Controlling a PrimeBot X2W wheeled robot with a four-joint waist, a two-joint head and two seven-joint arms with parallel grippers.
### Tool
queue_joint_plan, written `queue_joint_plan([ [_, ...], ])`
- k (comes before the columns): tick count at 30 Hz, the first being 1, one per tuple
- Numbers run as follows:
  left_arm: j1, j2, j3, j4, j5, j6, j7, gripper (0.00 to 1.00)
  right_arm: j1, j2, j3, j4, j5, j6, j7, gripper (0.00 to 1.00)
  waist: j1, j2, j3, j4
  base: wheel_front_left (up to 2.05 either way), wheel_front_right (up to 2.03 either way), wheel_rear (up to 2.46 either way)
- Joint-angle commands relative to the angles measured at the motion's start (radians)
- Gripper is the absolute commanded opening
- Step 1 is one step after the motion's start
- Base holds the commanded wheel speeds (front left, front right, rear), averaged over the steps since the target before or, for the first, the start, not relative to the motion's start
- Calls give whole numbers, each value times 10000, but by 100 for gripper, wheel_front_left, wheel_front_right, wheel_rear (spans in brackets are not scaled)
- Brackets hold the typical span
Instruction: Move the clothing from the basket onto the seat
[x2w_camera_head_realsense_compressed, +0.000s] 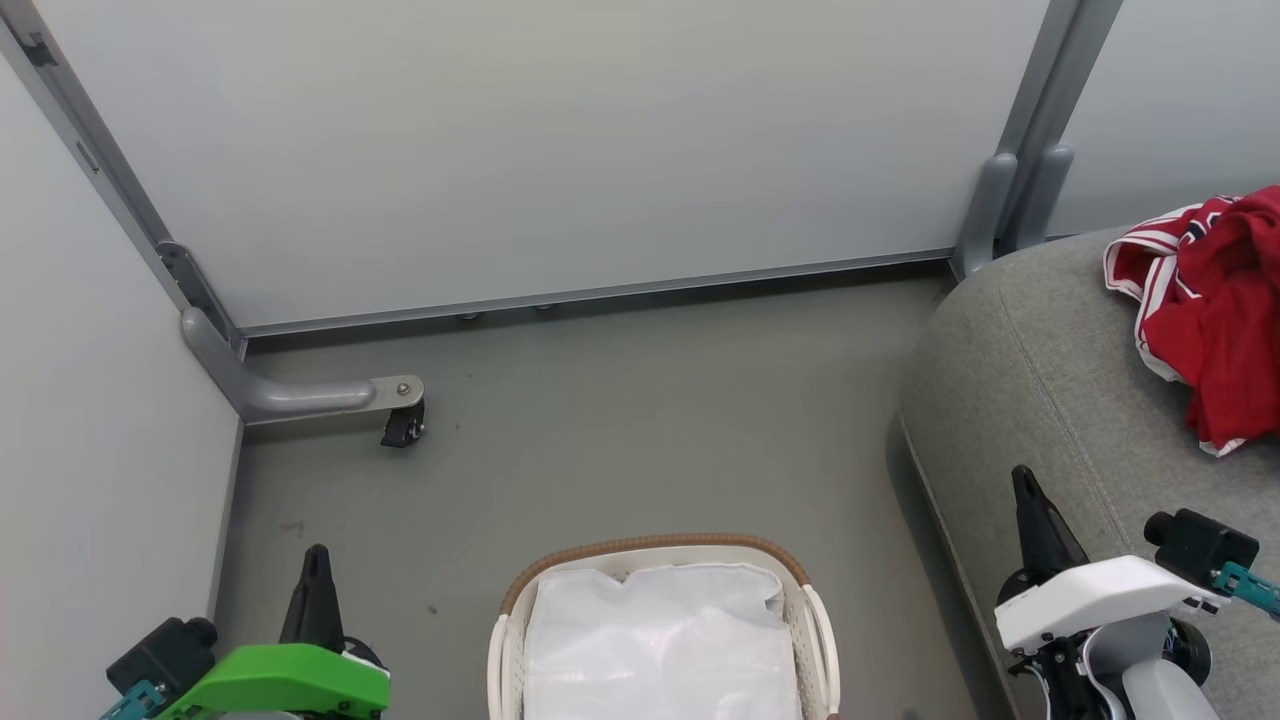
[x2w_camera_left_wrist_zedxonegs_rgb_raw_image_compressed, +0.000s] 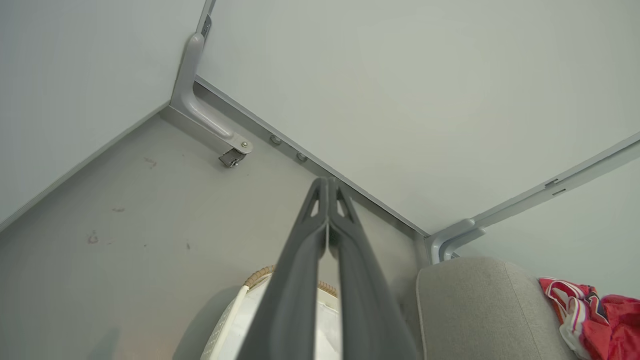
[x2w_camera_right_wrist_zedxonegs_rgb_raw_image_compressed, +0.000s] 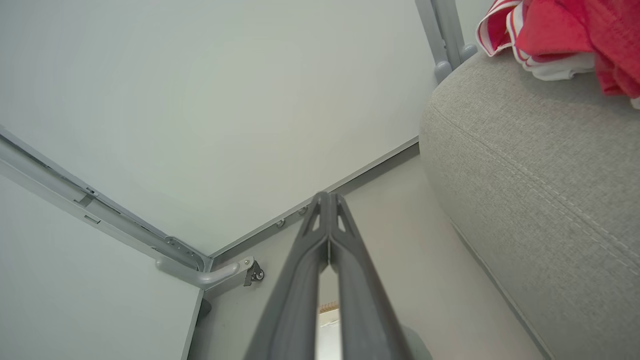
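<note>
The red clothing (x2w_camera_head_realsense_compressed: 1215, 315) lies bunched on the grey seat (x2w_camera_head_realsense_compressed: 1040, 400) at the right, its white-and-red striped trim showing; it also appears in the left wrist view (x2w_camera_left_wrist_zedxonegs_rgb_raw_image_compressed: 595, 312) and the right wrist view (x2w_camera_right_wrist_zedxonegs_rgb_raw_image_compressed: 565, 35). The cream basket (x2w_camera_head_realsense_compressed: 515, 620) with a brown woven rim stands on the floor at bottom centre, holding just its white fabric liner (x2w_camera_head_realsense_compressed: 660, 640). My left gripper (x2w_camera_head_realsense_compressed: 317, 555) is shut with nothing in it, left of the basket. My right gripper (x2w_camera_head_realsense_compressed: 1022, 480) is shut and holds nothing, over the seat's front edge.
Pale partition walls close off the back and left. A grey metal foot with a small castor (x2w_camera_head_realsense_compressed: 402, 425) juts onto the grey floor (x2w_camera_head_realsense_compressed: 640, 430) at the left corner. Another grey post (x2w_camera_head_realsense_compressed: 1000, 215) stands behind the seat's rounded end.
</note>
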Motion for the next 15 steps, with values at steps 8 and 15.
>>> queue_joint_plan([
  [8,-417,27,246,-230,-1180,-166,331,0,-64,-77,-126,-263,1390,-4,339,0,0,0,6,-31,0,0,0],
  [15,-492,30,388,-288,-1981,-234,569,0,-51,-85,-199,-336,2344,-5,581,0,0,0,11,-57,0,0,0],
])
